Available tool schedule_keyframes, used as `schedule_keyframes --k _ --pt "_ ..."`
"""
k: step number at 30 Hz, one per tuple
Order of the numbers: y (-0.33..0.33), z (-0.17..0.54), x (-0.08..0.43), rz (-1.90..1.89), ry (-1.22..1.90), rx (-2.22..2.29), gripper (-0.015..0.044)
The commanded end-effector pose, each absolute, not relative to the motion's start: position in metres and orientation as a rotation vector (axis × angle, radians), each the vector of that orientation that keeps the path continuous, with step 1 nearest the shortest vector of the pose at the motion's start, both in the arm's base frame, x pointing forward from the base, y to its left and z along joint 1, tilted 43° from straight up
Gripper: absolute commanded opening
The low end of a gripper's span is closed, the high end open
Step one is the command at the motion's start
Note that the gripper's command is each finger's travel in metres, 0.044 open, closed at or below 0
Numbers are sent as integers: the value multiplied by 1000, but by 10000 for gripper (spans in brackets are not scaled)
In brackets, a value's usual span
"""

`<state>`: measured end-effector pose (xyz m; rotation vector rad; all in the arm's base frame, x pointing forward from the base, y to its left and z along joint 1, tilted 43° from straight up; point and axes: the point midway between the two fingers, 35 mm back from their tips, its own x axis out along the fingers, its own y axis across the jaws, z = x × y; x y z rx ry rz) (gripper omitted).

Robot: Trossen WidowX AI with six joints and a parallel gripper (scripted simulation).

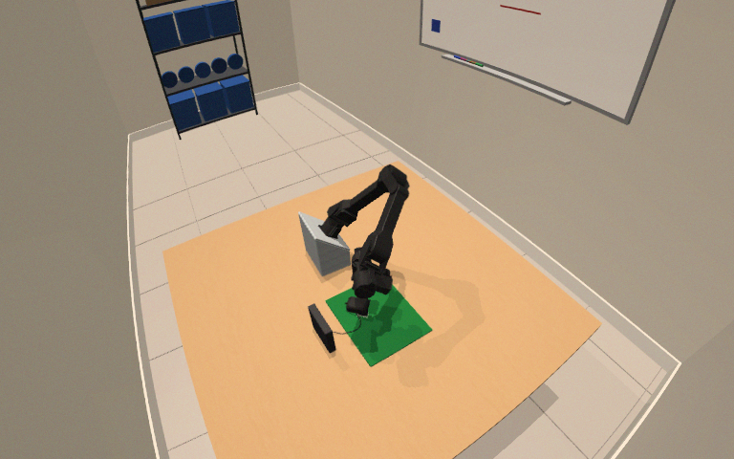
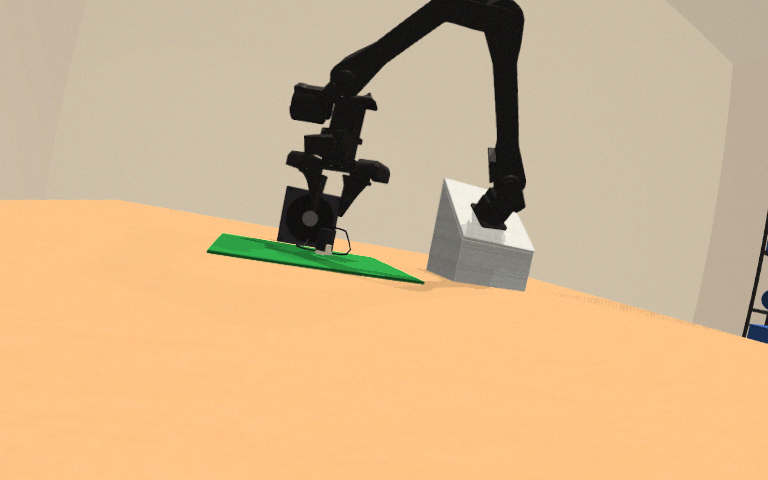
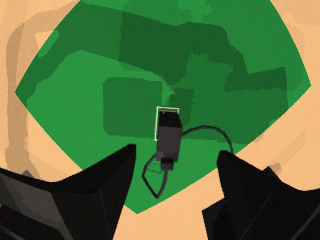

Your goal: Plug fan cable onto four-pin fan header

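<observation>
The green board lies flat. The dark plug stands upright over the small pale header, near one side of the board. In the wrist view a white outline shows around the plug's far end, and the plug hides the header's pins. How deep the plug sits cannot be told. My gripper is open and empty above the plug, with a gap on both sides. The thin black cable loops from the plug to the fan.
The black square fan stands upright beside the board. The grey sloped block carries the arm's base. The cable passes near my right finger in the wrist view. A shelf and a whiteboard are far behind.
</observation>
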<state>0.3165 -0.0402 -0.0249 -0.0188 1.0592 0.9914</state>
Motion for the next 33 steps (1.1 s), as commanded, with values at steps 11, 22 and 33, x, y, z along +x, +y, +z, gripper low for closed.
schedule_keyframes --k 11,22,33 --pt "15 43 400 1007 1062 -20 260" --pt "15 43 400 1007 1062 -20 260" --pt "15 43 400 1007 1062 -20 260"
